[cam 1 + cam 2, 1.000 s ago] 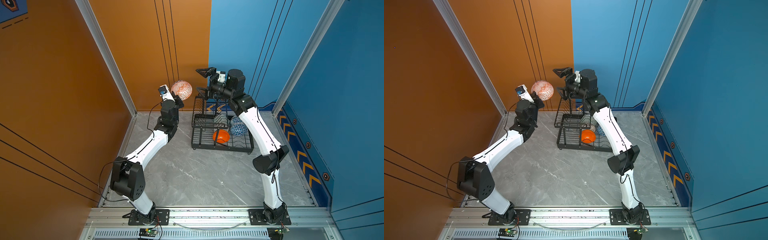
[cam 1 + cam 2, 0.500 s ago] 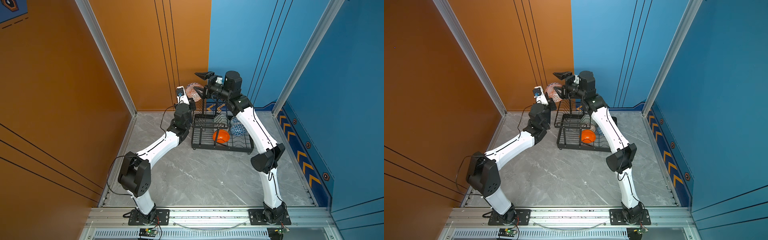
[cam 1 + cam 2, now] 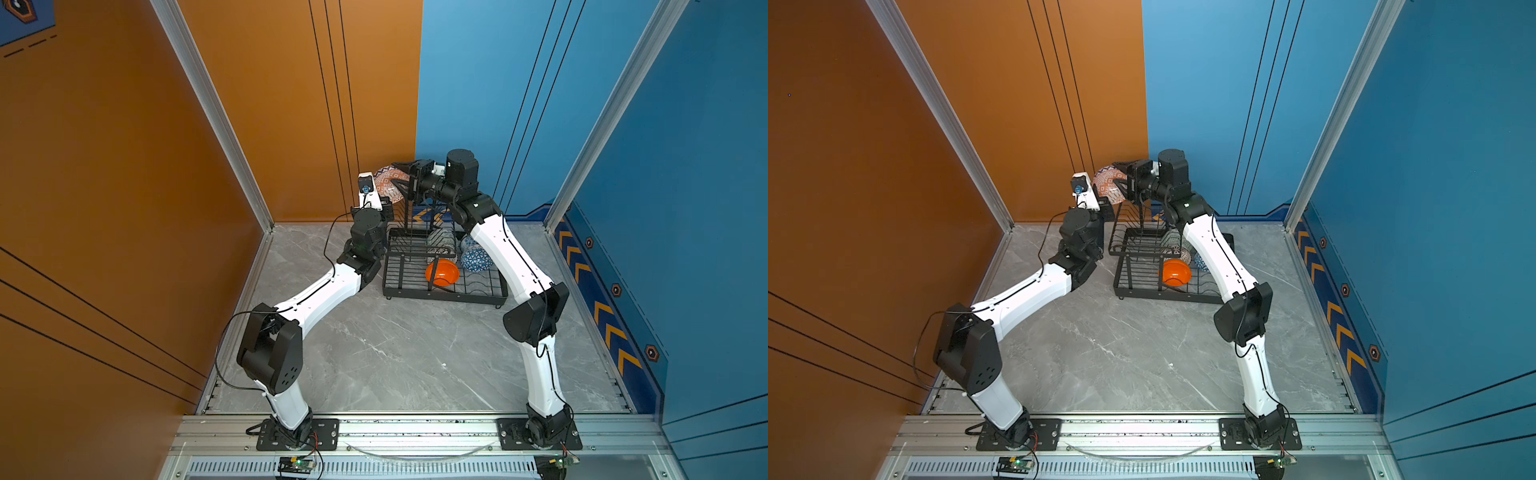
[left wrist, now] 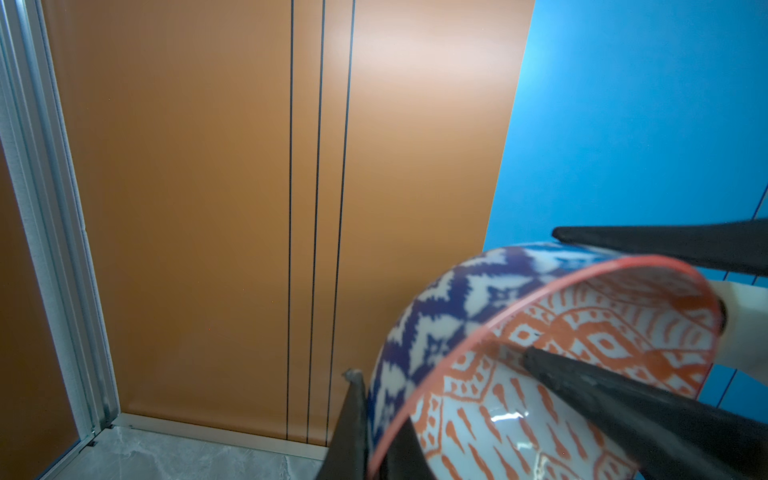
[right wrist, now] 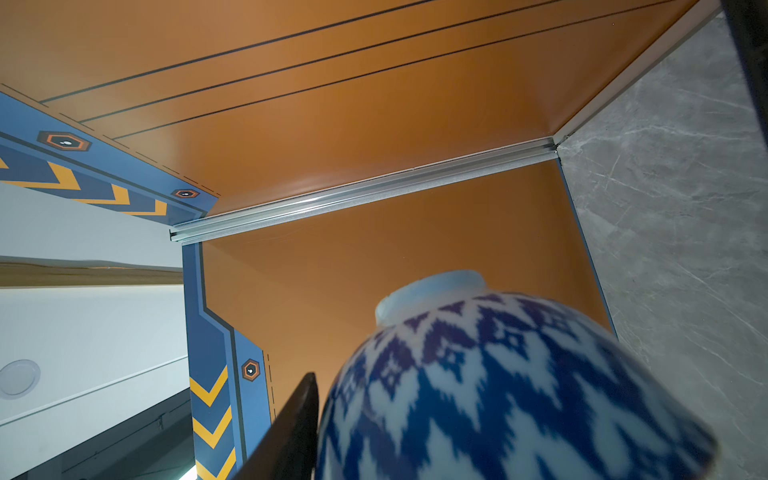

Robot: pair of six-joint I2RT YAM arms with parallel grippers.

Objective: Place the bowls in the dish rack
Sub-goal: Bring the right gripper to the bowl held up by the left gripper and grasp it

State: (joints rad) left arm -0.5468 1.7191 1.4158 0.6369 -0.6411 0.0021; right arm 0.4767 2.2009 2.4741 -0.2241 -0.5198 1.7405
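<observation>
The bowl with the orange-red geometric inside and blue outside hangs above the black dish rack. My left gripper is shut on its rim, one finger outside and one inside. My right gripper reaches in from the other side and straddles the bowl's wall. One of its fingers lies along the outside and the other is in the hollow, with a gap still between them. In the right wrist view the bowl fills the lower part.
On the rack's base stand a plain orange bowl, a blue triangle-patterned bowl and a pale patterned bowl under the raised basket tier. The rack stands against the back walls on grey marble floor.
My left arm has carried the bowl rightward to the right gripper above the rack. The right gripper's jaws have narrowed around the bowl's wall.
</observation>
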